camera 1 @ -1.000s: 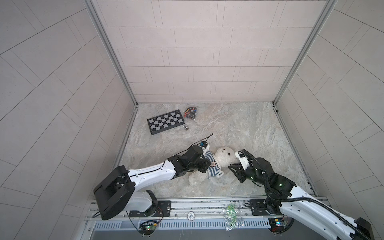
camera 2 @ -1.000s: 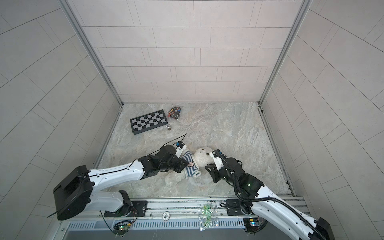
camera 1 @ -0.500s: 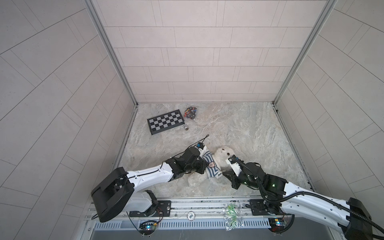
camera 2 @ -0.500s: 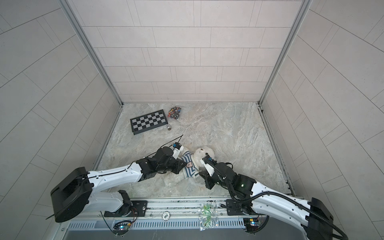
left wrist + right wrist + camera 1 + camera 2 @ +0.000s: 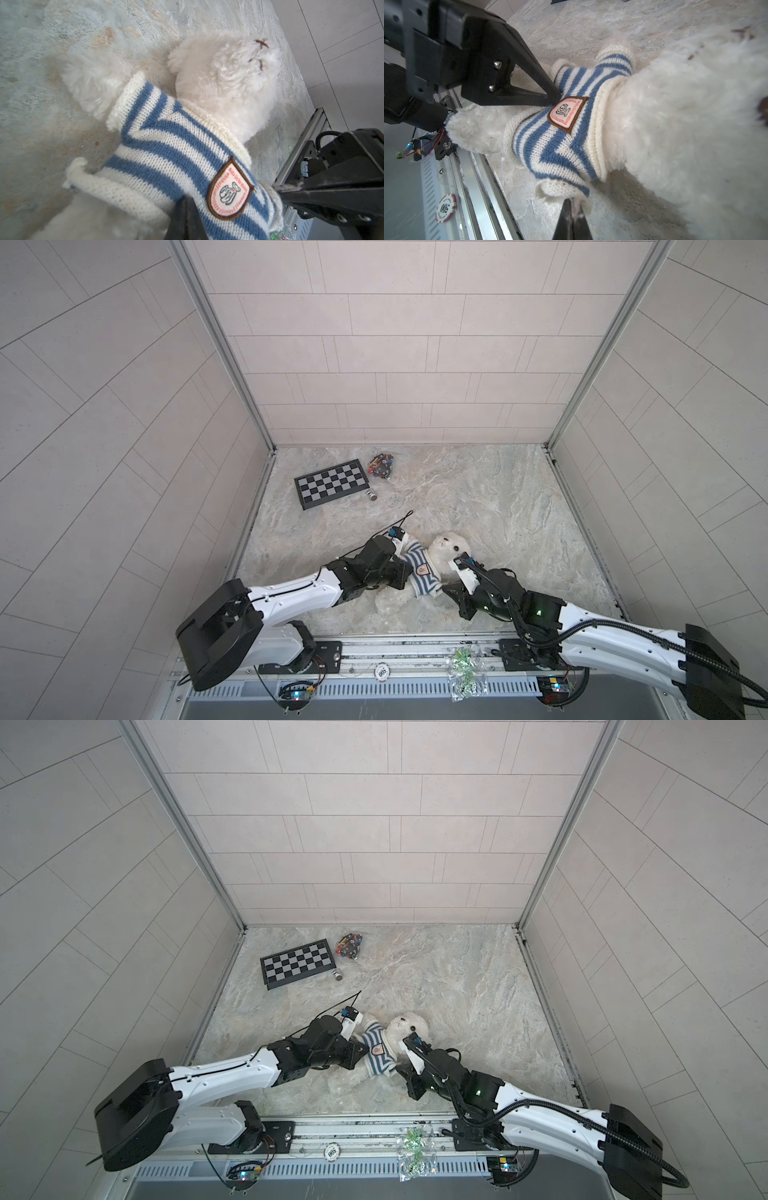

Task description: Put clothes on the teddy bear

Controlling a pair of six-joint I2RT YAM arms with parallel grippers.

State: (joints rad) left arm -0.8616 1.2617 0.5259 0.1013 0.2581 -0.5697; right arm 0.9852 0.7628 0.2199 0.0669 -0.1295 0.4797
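The right arm has swung lower and toward the middle since a second ago, leaving the bear's head for the near edge of its clothing; the left arm has barely shifted.

In both top views the teddy bear (image 5: 451, 549) (image 5: 409, 1027) lies on its back on the marbled tabletop (image 5: 498, 510), near the front rail, between the two arms. It wears a striped sweater (image 5: 419, 572) (image 5: 376, 1048). The left gripper (image 5: 409, 574) (image 5: 361, 1050) meets the sweater from the left, and the right gripper (image 5: 444, 591) (image 5: 399, 1071) reaches its lower corner from the right. A chessboard (image 5: 330, 483) sits well apart at the back.

From the left wrist, the left gripper (image 5: 230, 193) has knit bunched between its fingers (image 5: 182, 218), the badge (image 5: 229, 194) right at the pinch.

From the right wrist, the left gripper (image 5: 556, 99) is clenched on the sweater beside the badge (image 5: 566, 113). The right gripper (image 5: 572, 202) is squeezed tight at the cream hem, white fluff between its tips; whether it grips knit or fur I cannot tell. A poker chip (image 5: 446, 207) lies on the rail.
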